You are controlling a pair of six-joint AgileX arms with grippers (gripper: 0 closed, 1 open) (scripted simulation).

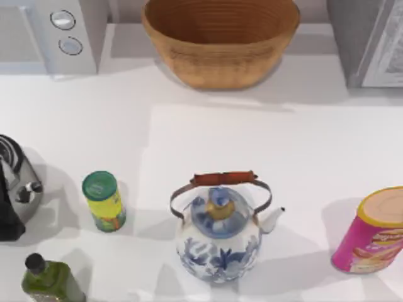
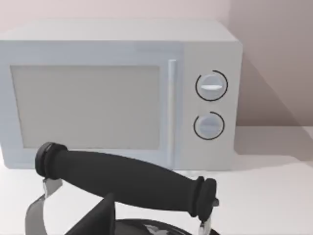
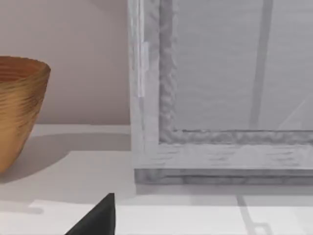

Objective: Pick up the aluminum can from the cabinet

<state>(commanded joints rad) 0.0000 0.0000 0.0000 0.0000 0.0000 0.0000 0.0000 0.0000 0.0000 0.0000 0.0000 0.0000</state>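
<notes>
Top view shows the green-and-yellow aluminum can (image 1: pixel 104 201) upright near the white desk's (image 1: pixel 208 126) left edge, nearer my left arm; either gripper's state I cannot tell.

The white cabinet (image 1: pixel 327 126) is carrying a basket (image 1: pixel 220 41) and microwave (image 1: pixel 56 31) at the back, a green can (image 1: pixel 104 201), a blue-and-white teapot (image 1: pixel 219 236), a pink canister (image 1: pixel 371 233), a green bottle (image 1: pixel 47 280), and what may be a kettle (image 1: pixel 16 185).
</notes>
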